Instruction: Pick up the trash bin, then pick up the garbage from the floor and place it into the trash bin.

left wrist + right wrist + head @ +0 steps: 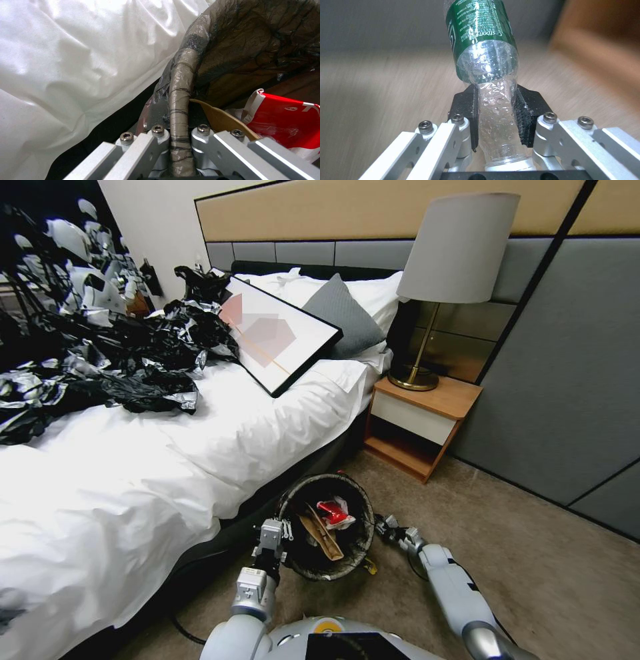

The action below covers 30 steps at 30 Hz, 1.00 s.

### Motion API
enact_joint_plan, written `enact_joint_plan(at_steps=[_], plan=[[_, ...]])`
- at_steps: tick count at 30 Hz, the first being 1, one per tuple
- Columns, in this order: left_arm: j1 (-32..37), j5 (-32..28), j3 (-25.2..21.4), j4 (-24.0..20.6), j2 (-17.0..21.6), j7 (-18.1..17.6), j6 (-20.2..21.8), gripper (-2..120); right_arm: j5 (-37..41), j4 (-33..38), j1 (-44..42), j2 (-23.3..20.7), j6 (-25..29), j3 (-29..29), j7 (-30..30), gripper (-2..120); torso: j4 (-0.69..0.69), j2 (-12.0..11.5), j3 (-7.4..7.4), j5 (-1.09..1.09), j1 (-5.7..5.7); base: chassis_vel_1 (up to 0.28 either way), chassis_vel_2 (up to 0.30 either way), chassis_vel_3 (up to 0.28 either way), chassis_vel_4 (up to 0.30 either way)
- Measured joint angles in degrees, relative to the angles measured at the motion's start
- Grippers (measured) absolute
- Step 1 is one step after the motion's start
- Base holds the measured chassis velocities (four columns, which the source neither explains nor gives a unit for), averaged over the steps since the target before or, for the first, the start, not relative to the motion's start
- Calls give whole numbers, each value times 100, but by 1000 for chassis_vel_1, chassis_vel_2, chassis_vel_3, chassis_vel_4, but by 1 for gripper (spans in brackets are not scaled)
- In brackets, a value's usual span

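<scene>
**Bin in one end effector, bottle in the other**

The trash bin (327,527) sits low in front of the robot, hard against the near side of the bed (167,460), over brown carpet (533,553). Inside it lie a red-and-white wrapper (333,511) and a brown paper piece (321,532). The left end effector (272,533) is on the bin's left rim, and the left wrist view makes it plain: the fingers (146,145) are clamped onto the bag-wrapped rim (181,100), the wrapper (286,122) just beyond. Over on the bin's right side, the right end effector (387,527) comes in close to the rim. Its black pads (466,112) squeeze a clear bottle (486,75) with a green label, pinched at the narrow end, droplets inside. A yellow scrap (370,565) peeks out at the bin's near right edge. Farther off, black plastic sheeting (133,353) and a framed picture (277,333) lie on the bed, with a lamp (453,267) on the nightstand (420,420) to the right.
</scene>
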Motion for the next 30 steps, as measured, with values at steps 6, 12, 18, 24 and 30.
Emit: enact_joint_plan(at_steps=[6, 12, 18, 24, 30], plan=[[-17, -5, 8, 19, 3, 5, 2, 0, 591, 1126, -361, -97, -33, 174, 191, 21, 0, 0, 0, -1, 0, 0, 0, 0, 0], [-17, -6, 10, 26, -2, 8, 3, 0, 1215, 2311, -688, -160, 90, 503, 270, 21, 0, 0, 0, -1, 0, 0, 0, 0, 0], [-26, -10, 11, 70, -2, 10, 5, 0, 2122, 3444, -1086, -206, 43, 660, -144, 21, 1, 0, 0, -1, 0, 0, 0, 0, 0], [-45, -12, 42, 95, 4, 10, 5, 0, 2777, 4995, -1709, -289, -212, 632, -572, 21, 0, 0, 0, -1, 0, 0, 0, 0, 0], [-108, -44, 61, 103, 32, 11, 13, 0, 2748, 6326, -2379, -650, -330, 4, -339, 21, 1, 0, 0, -2, 0, 0, 0, 0, 0]])
